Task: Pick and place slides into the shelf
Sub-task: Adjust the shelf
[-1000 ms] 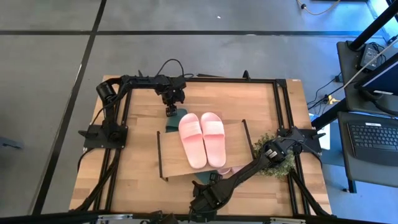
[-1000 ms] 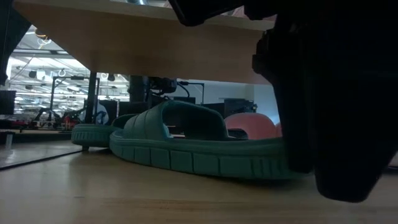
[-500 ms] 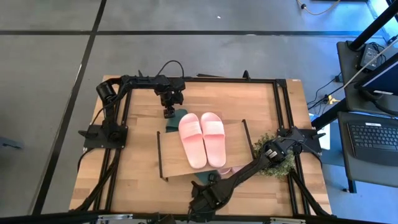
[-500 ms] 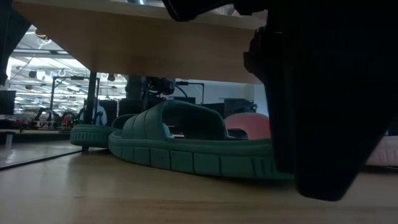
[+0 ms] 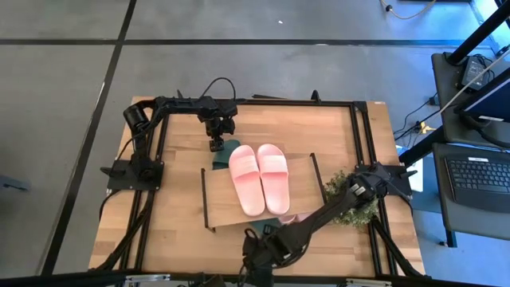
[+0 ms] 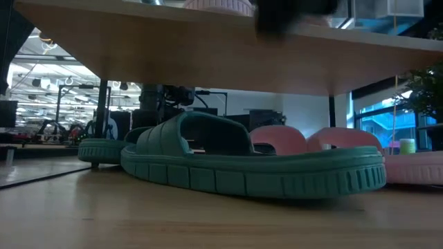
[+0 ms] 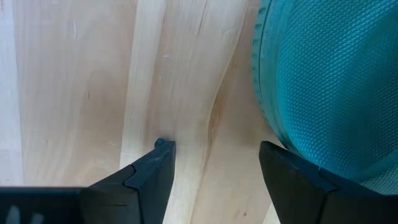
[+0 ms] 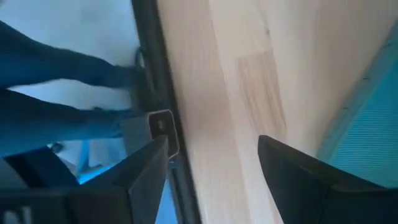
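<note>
While one pink pair point(image 5: 259, 177) lies on the shelf point(image 5: 219, 203) and green slides point(image 6: 249, 160) sit beneath, both claws are spread and empty. The left claw point(image 7: 214, 165), just beside a green heel point(image 7: 329, 81), should straddle its rim squarely before closing; the right claw point(image 8: 211, 162) is moving above the counter's near edge.

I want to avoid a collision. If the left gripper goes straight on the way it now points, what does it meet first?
The left gripper, jaws open, points down at the bare wooden table. It would likely meet that first; the dark green slide lies just beside its line.
</note>
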{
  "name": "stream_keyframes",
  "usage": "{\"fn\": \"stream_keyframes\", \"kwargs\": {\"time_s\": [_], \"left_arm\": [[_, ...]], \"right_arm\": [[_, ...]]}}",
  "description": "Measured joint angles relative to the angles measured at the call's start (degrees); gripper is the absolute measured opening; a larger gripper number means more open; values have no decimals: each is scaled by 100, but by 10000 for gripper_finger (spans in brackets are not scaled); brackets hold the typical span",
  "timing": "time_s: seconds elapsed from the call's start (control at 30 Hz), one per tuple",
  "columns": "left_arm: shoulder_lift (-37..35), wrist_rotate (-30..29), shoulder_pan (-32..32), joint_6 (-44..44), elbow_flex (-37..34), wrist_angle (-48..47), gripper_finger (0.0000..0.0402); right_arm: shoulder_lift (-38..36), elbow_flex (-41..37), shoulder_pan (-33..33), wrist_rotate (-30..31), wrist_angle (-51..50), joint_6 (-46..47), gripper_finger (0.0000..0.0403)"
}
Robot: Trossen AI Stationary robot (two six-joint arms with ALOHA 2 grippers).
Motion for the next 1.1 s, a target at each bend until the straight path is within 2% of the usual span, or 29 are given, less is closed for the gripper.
{"fn": "stream_keyframes", "kwargs": {"time_s": [0.2, 0.47, 0.87, 1.1], "left_arm": [[0, -8, 2, -2, -2, 4, 224], [0, -17, 4, -2, -4, 13, 224], [0, -23, 5, 105, -4, 7, 224], [0, -25, 7, 107, -4, 0, 224]], "right_arm": [[-93, 1, -264, 283, -21, 16, 249], [-97, 6, -669, 298, 213, -308, 249], [-91, -1, -885, 298, 489, -511, 249], [-86, -1, -1123, 704, 635, -589, 249]]}}
